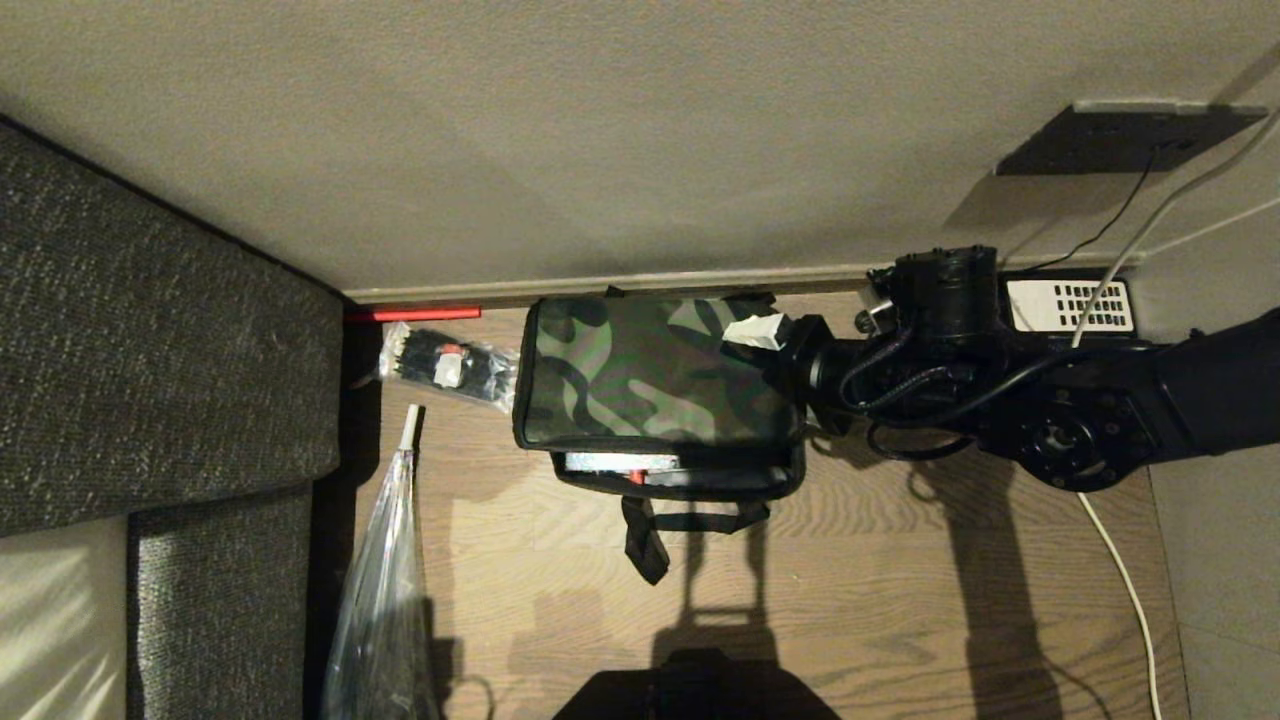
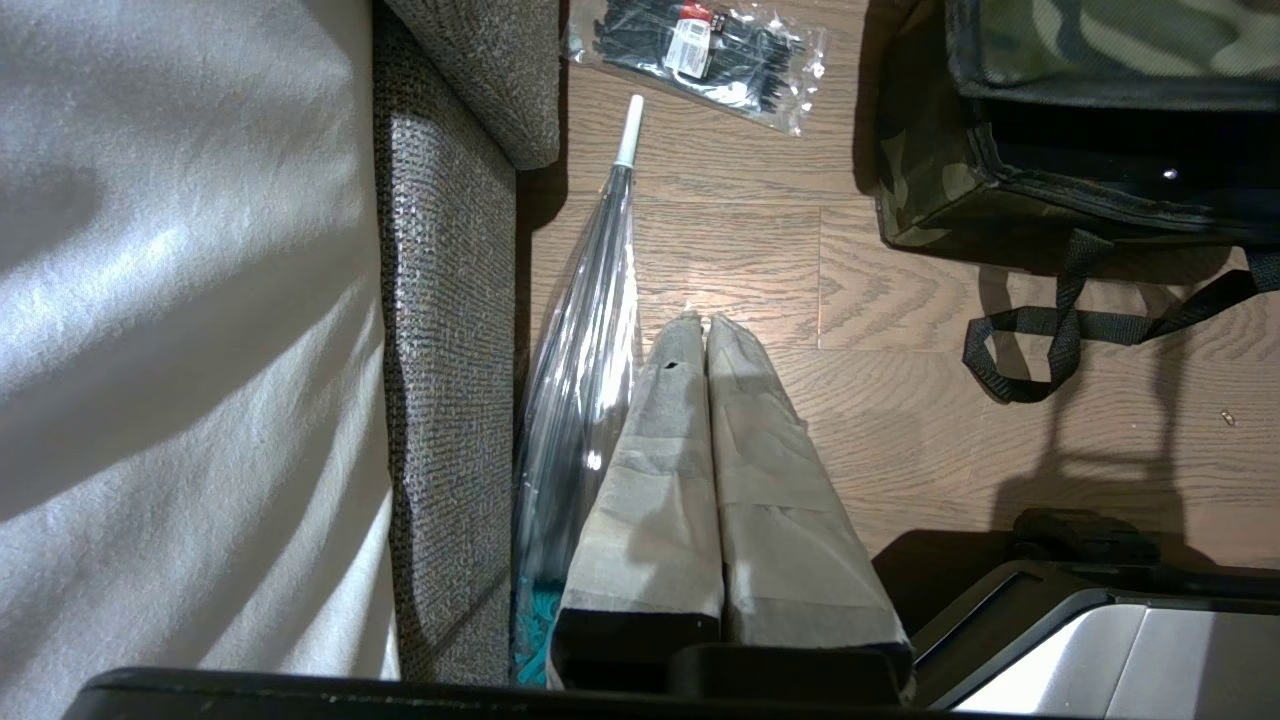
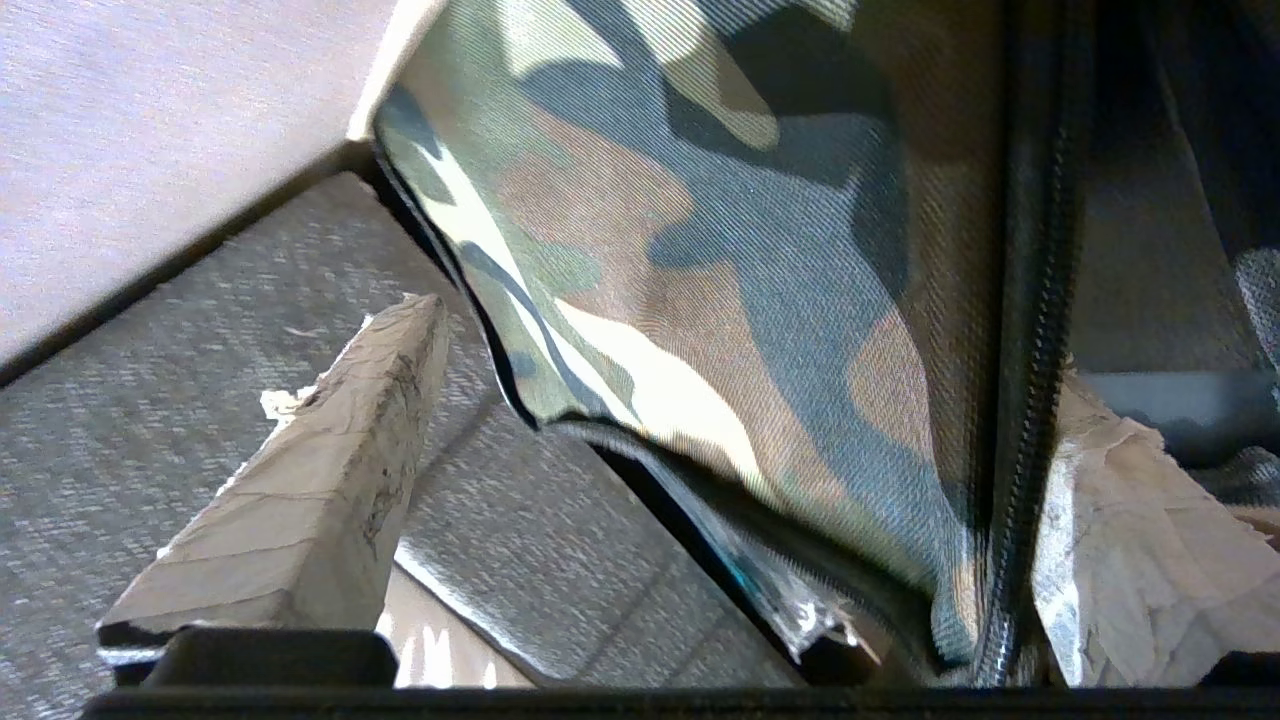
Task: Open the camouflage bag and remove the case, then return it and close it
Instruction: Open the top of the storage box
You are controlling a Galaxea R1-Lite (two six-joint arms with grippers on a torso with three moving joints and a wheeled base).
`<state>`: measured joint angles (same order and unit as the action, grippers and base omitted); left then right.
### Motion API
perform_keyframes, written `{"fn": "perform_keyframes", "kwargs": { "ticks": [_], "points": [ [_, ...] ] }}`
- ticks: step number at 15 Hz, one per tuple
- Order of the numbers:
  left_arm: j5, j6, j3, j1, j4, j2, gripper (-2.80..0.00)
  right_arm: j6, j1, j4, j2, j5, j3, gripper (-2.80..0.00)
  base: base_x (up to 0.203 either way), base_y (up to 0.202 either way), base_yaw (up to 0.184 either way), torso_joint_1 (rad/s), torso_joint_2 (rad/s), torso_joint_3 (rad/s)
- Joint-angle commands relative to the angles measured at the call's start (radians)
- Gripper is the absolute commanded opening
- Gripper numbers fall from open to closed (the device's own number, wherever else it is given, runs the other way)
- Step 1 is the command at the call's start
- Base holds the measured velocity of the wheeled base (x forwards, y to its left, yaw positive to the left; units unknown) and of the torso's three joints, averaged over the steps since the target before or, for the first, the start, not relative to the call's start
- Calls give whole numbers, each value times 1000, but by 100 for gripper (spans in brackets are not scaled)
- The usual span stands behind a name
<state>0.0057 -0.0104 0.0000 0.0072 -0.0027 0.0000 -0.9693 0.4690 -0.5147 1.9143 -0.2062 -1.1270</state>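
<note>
The right gripper [image 3: 700, 480], fingers spread wide, straddles the boxy camouflage fabric bag's [image 1: 650, 375] three-o'clock edge; nothing clamped. The left gripper [image 2: 705, 330] hangs pressed together above the wooden floor [image 2: 900, 430].

Left hand [image 2: 706, 330] (fingers together), camo bag [image 2: 1060, 120] nr

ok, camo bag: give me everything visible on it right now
The camouflage bag is a boxy soft fabric bag with a green-brown-black top, camouflage sides and black webbing straps trailing toward the robot. It sits on the wood floor by the wall. The lid is lifted slightly along the near edge, showing a silvery strip inside. The right gripper is open at the bag's right end, its fingers straddling the lid edge by the zipper. A clear packet of ties lies just left.
</note>
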Motion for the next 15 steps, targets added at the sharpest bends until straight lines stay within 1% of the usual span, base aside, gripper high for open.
{"fn": "perform_keyframes", "kwargs": {
  "ticks": [1, 3, 5, 6, 8, 11, 13, 15],
  "points": [
    [0, 0, 2, 0, 0, 0, -280, -3, -4, -7, -22, -1, -17, 0, 0, 0, 0, 0, 0, 0],
    [0, 0, 2, 0, 0, 0, -280, -2, -9, -10, -23, 0, -64, 0, 0, 0, 0, 0, 0, 0],
    [0, 0, 2, 0, 0, 0, -280, 19, -19, -14, -20, -1, -112, 0, 0, 0, 0, 0, 0, 0],
    [0, 0, 2, 0, 0, 0, -280, 37, -24, -15, -20, -1, -124, 0, 0, 0, 0, 0, 0, 0],
    [0, 0, 2, 0, 0, 0, -280, 119, -33, -17, -21, -2, -125, 0, 0, 0, 0, 0, 0, 0],
    [0, 0, 2, 0, 0, 0, -280, 163, -44, -84, -19, -9, -138, 0, 0, 0, 0, 0, 0, 0],
    [0, 0, 2, 0, 0, 0, -280, 199, -55, -133, -17, -44, -152, 0, 0, 0, 0, 0, 0, 0],
    [0, 0, 2, 0, 0, 0, -280, 229, -68, -137, -26, -60, -157, 0, 0, 0, 0, 0, 0, 0]
  ]
}}
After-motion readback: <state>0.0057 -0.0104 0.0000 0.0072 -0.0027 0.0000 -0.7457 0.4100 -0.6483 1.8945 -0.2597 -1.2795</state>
